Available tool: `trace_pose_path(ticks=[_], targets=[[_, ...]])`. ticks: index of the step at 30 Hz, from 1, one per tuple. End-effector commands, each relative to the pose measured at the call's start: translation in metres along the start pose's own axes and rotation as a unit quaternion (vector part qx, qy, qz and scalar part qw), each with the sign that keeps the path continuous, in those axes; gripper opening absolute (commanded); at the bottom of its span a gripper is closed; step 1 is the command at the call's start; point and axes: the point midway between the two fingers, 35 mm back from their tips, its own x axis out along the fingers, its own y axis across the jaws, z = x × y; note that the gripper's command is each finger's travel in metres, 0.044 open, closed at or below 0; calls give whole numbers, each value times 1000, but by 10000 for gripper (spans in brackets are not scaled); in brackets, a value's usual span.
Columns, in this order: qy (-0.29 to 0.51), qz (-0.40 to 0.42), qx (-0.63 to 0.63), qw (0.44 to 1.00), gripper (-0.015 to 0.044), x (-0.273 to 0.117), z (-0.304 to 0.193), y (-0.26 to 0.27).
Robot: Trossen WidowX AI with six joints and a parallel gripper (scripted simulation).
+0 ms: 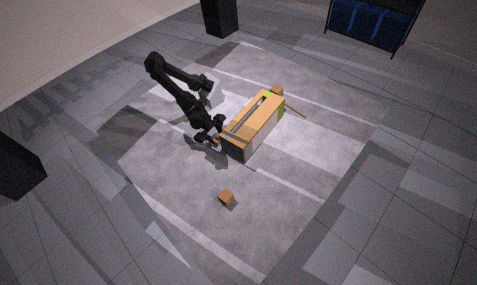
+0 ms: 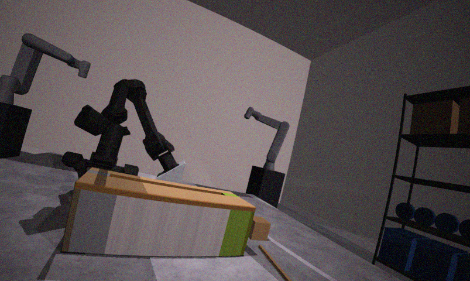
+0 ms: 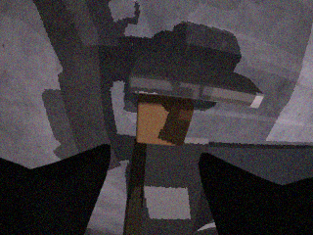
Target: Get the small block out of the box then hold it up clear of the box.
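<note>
The small orange-brown block (image 1: pixel 216 142) (image 3: pixel 151 122) is outside the box, close beside its near-left end in the top view. A shadow covers part of it, and a thin pale bar (image 3: pixel 225 95) lies along its far side in the wrist view. The box (image 1: pixel 265 114) (image 2: pixel 167 226) stands upright, with a slotted orange top and a green band at its far end. My gripper (image 1: pixel 218 136) (image 3: pixel 156 156) is open and low beside the box's near end. In the wrist view the block shows ahead of the gap between the fingertips. In the exterior view the box hides the fingertips.
One wooden cube (image 1: pixel 225 196) lies well in front of the box. Another cube (image 1: pixel 277 89) (image 2: pixel 260 228) stands by the green end, near a thin wooden stick (image 1: pixel 295 110) (image 2: pixel 273 263). A pale tilted panel (image 1: pixel 212 86) (image 2: pixel 174 173) is by the arm's base.
</note>
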Motion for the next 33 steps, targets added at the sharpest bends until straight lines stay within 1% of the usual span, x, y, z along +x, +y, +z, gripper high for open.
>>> trace_pose_path(ticks=[1,19,27,30,32,33], targets=[[0,-4,-4,1000,285,8,3,-2],[0,-3,-4,1000,285,33,14,-1],[0,-3,-4,1000,75,33,14,-1],[0,-3,-4,1000,55,33,14,-1],[0,-3,-4,1000,3,29,12,-1],[0,-3,-3,1000,0,25,9,-1]])
